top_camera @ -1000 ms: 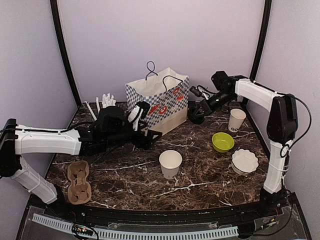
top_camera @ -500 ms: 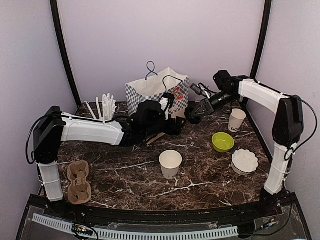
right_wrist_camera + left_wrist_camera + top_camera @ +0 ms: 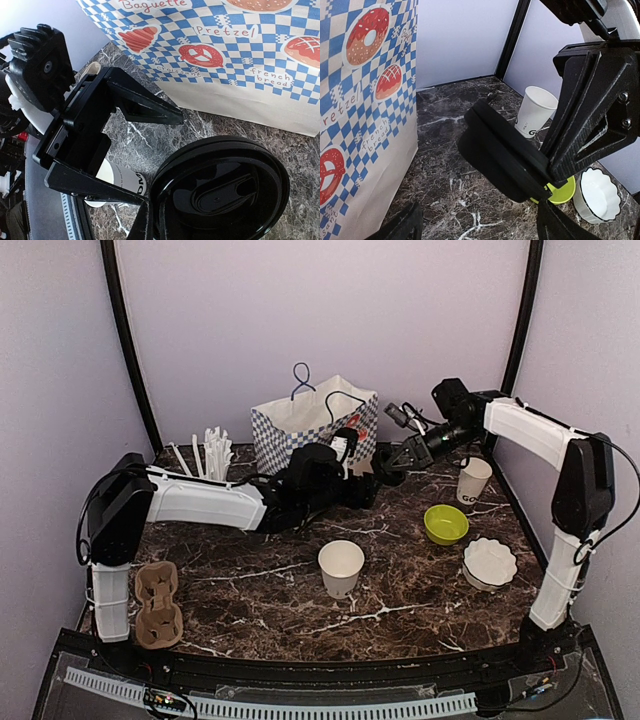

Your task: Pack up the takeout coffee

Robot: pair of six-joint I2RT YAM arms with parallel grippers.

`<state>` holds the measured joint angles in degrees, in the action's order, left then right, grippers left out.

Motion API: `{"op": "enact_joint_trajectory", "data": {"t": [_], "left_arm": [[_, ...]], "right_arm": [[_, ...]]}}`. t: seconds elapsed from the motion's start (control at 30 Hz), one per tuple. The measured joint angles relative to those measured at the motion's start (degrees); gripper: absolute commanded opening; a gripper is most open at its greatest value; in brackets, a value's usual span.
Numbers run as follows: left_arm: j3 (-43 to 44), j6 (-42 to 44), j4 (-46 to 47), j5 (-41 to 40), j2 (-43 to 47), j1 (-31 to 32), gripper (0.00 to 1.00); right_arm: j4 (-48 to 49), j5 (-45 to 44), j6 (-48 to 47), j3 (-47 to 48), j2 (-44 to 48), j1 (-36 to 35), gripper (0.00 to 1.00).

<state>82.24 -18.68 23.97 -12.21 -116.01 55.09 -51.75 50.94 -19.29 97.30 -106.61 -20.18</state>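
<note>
Two white takeout coffee cups stand with open tops: one mid-table (image 3: 341, 565), one at the right (image 3: 474, 480) (image 3: 535, 110) with black lettering. Beside the checked paper bag (image 3: 315, 430) my right gripper (image 3: 392, 466) (image 3: 152, 220) is shut on the rim of a black lid (image 3: 220, 185) (image 3: 505, 155) and holds it tilted above the table. My left gripper (image 3: 365, 488) (image 3: 477, 229) is open and faces that lid at close range. Its fingertips (image 3: 400, 227) sit wide apart below the lid, apart from it. The mid-table cup (image 3: 120, 180) shows behind the left fingers (image 3: 145, 107).
A lime-green bowl (image 3: 446, 524) (image 3: 562, 192) and a white bowl (image 3: 490, 562) (image 3: 597, 195) sit at the right. A cup bristling with white straws (image 3: 213, 452) stands back left. A brown cardboard cup carrier (image 3: 158, 602) lies front left.
My left arm has swung right across the table, bringing its gripper up to the lid, with its fingers slightly narrower. My right gripper with the lid shifted a little.
</note>
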Motion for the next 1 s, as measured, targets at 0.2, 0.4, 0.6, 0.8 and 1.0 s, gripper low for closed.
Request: {"op": "enact_joint_trajectory", "data": {"t": [0.2,0.4,0.6,0.8,1.0], "left_arm": [[1.31,-0.02,-0.11,0.2,-0.85,0.0,0.8],[5.44,0.04,-0.98,-1.38,-3.63,0.33,0.8],[9.01,0.39,-1.03,-3.28,-7.45,0.13,0.8],[9.18,1.86,-1.97,-3.5,-8.61,-0.61,0.82],[1.75,6.78,-0.98,-0.87,-3.41,0.0,0.9]], "right_arm": [[0.26,0.02,-0.42,-0.2,0.0,0.11,0.0],[0.26,0.02,-1.88,-0.2,0.59,0.92,0.0],[0.39,-1.86,-1.84,-0.72,4.11,0.81,0.0],[0.26,-1.42,-1.64,-0.92,6.62,0.07,0.0],[-0.63,1.33,-2.6,-0.9,6.64,0.07,0.0]]}}
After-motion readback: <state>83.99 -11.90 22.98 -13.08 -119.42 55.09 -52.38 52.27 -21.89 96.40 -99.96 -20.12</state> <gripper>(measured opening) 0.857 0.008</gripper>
